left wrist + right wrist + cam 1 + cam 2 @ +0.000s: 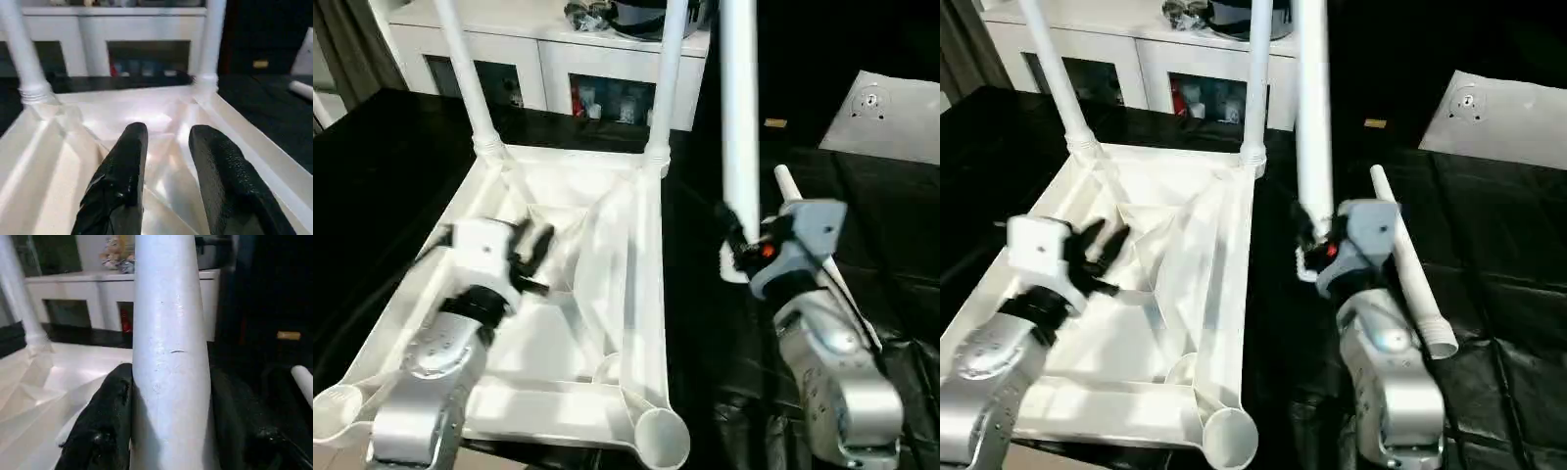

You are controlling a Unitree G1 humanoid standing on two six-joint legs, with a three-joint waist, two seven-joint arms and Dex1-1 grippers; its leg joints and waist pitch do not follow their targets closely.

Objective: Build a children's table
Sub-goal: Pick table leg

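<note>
The white table top (644, 294) lies upside down on the black surface, ribbed underside up. Two white legs (465, 78) (668, 78) stand in its far corner sockets. Both near sockets (661, 431) (335, 406) are open rounds. My right gripper (736, 245) is shut on a third leg (739, 117), held upright just right of the top; its black fingers (105, 421) clamp the leg's wide lower part. A fourth leg (1410, 274) lies on the black surface beside that arm. My left gripper (168, 142) hovers open over the ribs, holding nothing.
A white cabinet (548, 49) with dark openings stands along the back, close behind the two fitted legs. A flat white panel (891, 113) lies at the far right. Black sheeting (372, 166) covers the work surface around the table top.
</note>
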